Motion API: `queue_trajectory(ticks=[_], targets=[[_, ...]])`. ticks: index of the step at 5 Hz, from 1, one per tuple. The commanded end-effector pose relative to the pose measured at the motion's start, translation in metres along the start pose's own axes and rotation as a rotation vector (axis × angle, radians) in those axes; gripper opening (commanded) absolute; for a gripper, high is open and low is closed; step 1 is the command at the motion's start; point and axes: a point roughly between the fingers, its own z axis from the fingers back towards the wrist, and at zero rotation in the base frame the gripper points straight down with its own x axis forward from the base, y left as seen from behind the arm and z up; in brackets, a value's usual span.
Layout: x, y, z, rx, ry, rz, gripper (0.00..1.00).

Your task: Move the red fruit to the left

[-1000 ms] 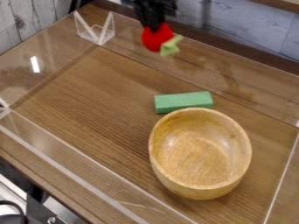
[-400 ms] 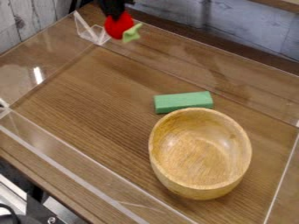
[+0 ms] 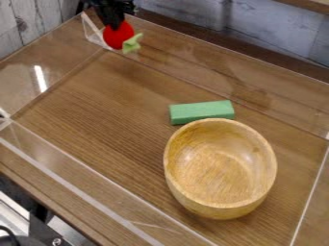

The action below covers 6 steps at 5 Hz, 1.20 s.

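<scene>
Glossy rounded red fruit (image 3: 118,36) clamped in pincer (image 3: 111,19).

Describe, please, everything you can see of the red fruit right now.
The red fruit is small, glossy and rounded, plastic-looking, with a yellow-green leafy tip pointing right and slightly down. It sits at the far left corner of the wooden table, gripped from above by the dark pincer, shut on its top. Whether its underside touches the table cannot be told.
</scene>
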Motion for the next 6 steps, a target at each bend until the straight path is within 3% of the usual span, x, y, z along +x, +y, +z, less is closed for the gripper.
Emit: queue_trajectory(ticks=[1,3,4,5,6], targets=[[0.004,0.011,0.008,0.039,-0.035,0.016,0.00],[-0.002,0.000,-0.017,0.055,-0.001,0.088,0.00],[-0.018,-0.003,-0.028,0.055,0.010,0.124,0.00],[-0.033,-0.006,-0.035,0.058,0.018,0.164,1.00],[-0.034,-0.004,-0.039,0.037,0.026,0.156,1.00]])
